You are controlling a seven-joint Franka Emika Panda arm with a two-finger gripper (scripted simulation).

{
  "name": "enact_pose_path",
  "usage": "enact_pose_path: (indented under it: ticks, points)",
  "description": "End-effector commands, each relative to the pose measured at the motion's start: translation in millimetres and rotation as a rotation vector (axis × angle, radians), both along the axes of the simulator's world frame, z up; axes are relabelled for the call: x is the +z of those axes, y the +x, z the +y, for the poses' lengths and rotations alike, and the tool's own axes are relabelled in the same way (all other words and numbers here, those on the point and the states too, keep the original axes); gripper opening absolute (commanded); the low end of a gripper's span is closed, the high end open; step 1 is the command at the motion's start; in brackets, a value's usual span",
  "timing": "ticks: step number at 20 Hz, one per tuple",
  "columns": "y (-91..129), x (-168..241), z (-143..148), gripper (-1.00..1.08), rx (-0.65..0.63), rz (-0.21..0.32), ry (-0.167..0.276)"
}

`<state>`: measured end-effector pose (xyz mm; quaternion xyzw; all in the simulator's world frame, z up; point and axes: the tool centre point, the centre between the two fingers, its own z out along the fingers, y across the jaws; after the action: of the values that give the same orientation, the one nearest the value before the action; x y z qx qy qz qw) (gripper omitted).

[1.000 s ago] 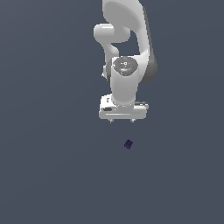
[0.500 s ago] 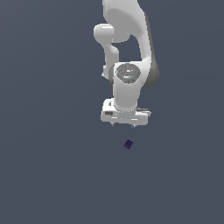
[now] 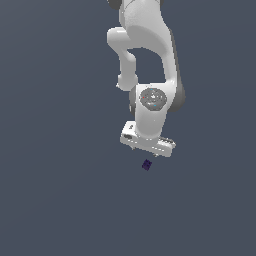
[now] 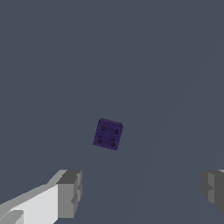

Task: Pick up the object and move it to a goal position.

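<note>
The object is a tiny dark purple cube (image 3: 146,165) lying on the grey floor, just below my white gripper (image 3: 148,150) in the exterior view. In the wrist view the cube (image 4: 108,134) shows four round dimples on its top face and lies alone on the floor, apart from both fingers. My gripper (image 4: 142,190) is open and empty: one finger (image 4: 70,194) and the other finger (image 4: 213,187) stand wide apart. The gripper hangs above the cube and does not touch it.
The white arm (image 3: 150,60) reaches down from the top of the exterior view. The plain grey floor (image 3: 60,190) fills everything around the cube. No other object is in view.
The gripper has come down and shifted slightly toward the exterior view's right, closer to the cube, and its body now tilts. The cube has not moved.
</note>
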<state>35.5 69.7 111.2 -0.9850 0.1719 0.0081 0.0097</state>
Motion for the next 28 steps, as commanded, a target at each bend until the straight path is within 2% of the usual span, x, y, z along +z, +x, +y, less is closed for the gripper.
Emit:
enact_pose_path:
  ticks: [1, 13, 22, 28]
  points:
    - [6, -9, 4, 1.0, -0.059, -0.002, -0.005]
    - [22, -36, 18, 1.0, -0.23, -0.009, -0.021]
    - [23, -40, 19, 1.0, -0.247, -0.009, -0.023]
    - [22, -63, 19, 1.0, -0.249, -0.009, -0.023]
